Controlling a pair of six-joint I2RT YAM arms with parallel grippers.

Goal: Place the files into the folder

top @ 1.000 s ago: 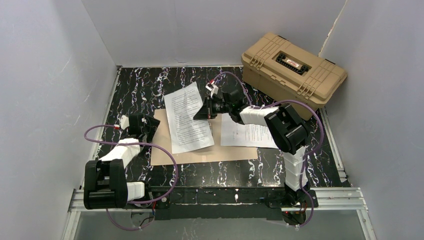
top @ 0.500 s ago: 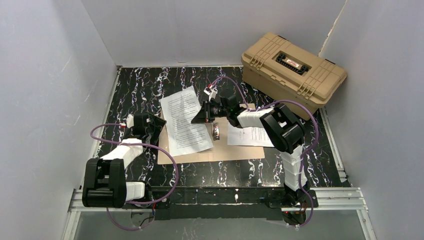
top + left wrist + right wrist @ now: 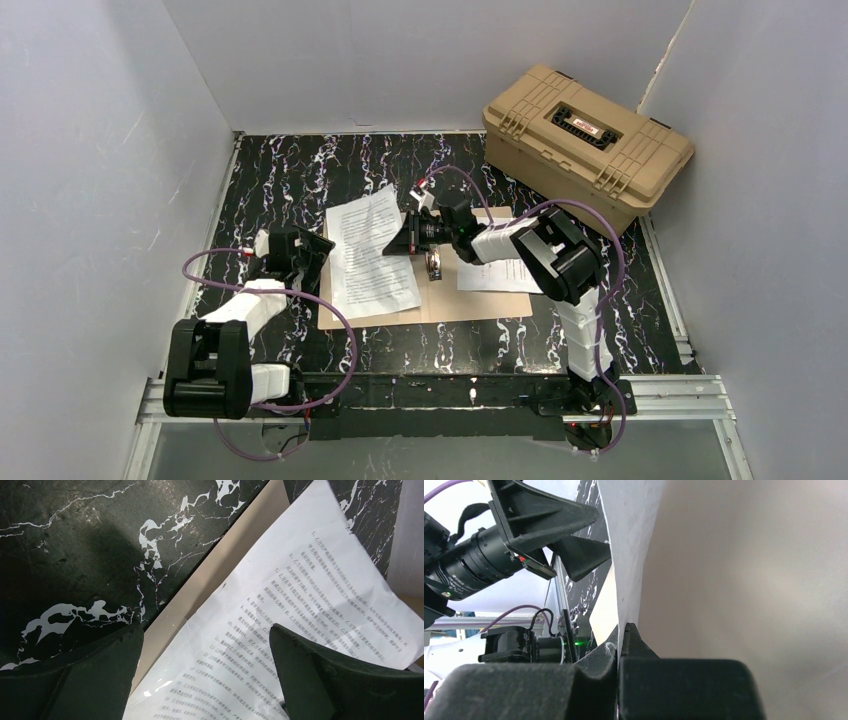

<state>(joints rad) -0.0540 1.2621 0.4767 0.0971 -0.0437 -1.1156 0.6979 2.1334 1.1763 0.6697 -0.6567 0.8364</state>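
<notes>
Folder [image 3: 470,305] lies open and flat on the black marbled table [image 3: 280,180], silver clip [image 3: 433,265] showing at the spine. Two files are in view. The left sheet [image 3: 365,260] rests askew over the left leaf, its far corner overhanging onto the marble. The right sheet [image 3: 495,277] lies on the right leaf, partly hidden under the right arm, so its full position cannot be read. The right gripper [image 3: 397,240] reaches across the spine with its jaws pressed together, pinching the right-hand edge of the left sheet. The right wrist view shows that edge lifted and standing up out of the closed fingers, with tan board just beside it. The left gripper [image 3: 318,258] hangs low at the folder's left edge, jaws spread wide and holding nothing. Its wrist view looks down between the fingers at printed paper, a strip of tan board and bare marble. The tan latched case [image 3: 585,135] sits at the far right corner, well apart from the work. Judgement on progress: roughly midway. Both sheets are over the folder, but the left one is crooked and not wholly inside the outline, and the cover is not closed. What is left, as I read it, is to square the pinched sheet onto its leaf or onto the other sheet, release it, then fold the cover over. Whether the clip must take the pages cannot be told from here.
</notes>
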